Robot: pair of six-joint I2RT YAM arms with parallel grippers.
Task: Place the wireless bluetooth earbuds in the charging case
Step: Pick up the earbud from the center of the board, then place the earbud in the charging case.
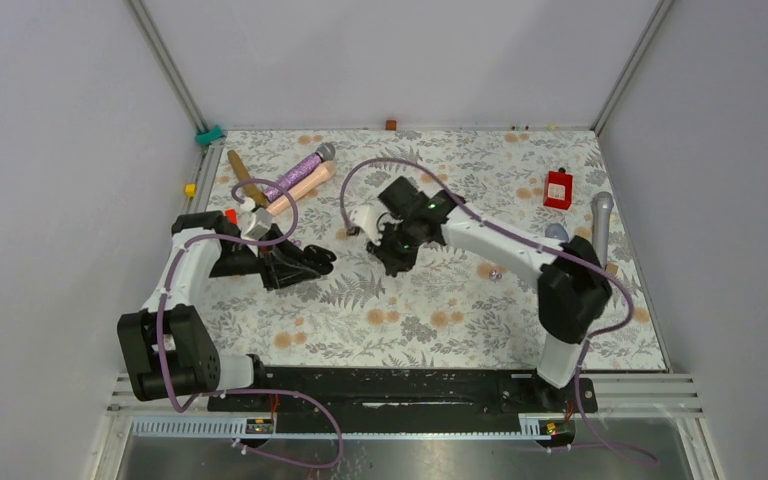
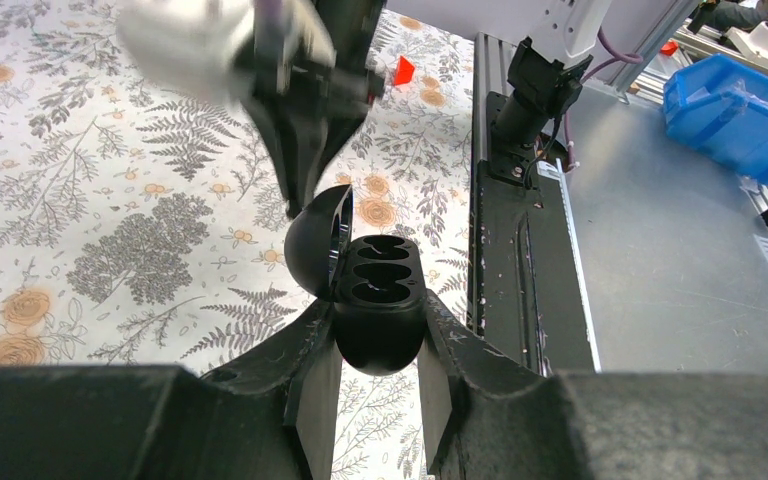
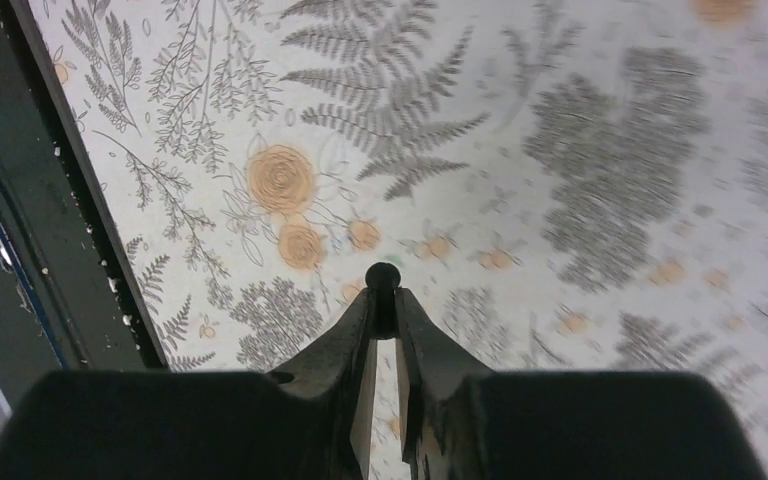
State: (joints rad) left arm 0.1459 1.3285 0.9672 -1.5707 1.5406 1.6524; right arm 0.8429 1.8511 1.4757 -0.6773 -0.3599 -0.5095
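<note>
- Your right hand (image 3: 385, 300) is pinched narrow on a black earbud (image 3: 383, 277), up off the desk (image 3: 610, 150).
- Left hand (image 2: 378, 305) clamps the charging case (image 2: 380, 345), lid open.
- In the left wrist view the case's slots sit just lower right of the bud-carrying tips.

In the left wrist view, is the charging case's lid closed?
No, the charging case has its lid swung open to the left, leaving the moulded wells exposed.
</note>
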